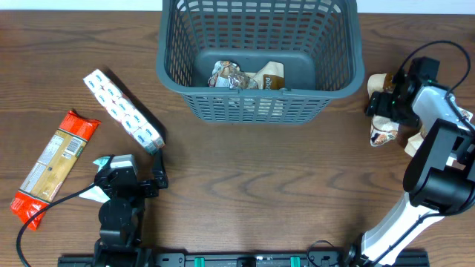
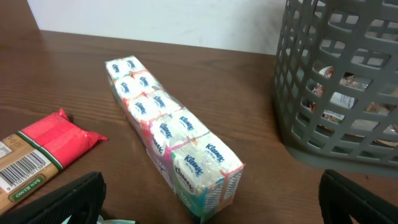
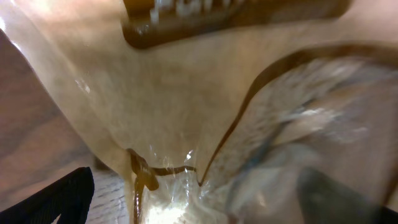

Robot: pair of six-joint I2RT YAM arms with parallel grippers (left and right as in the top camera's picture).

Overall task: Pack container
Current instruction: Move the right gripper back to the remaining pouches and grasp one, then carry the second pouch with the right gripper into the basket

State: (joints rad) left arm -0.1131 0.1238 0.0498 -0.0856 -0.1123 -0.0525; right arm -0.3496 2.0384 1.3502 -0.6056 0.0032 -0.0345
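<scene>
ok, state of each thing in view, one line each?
container: upright, part filled, packs lying in it.
tissue pack: flat on table, untouched.
red cracker pack: flat on table, untouched.
tan snack bag: on table, right of container.
left gripper: open, empty.
right gripper: looks open, straddling tan snack bag.

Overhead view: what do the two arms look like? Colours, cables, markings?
Left arm: all black and boxy, with a thin black cable trailing off its side. Right arm: white link shells with black joint housings, and a looping black cable above the wrist. No readable markings.
</scene>
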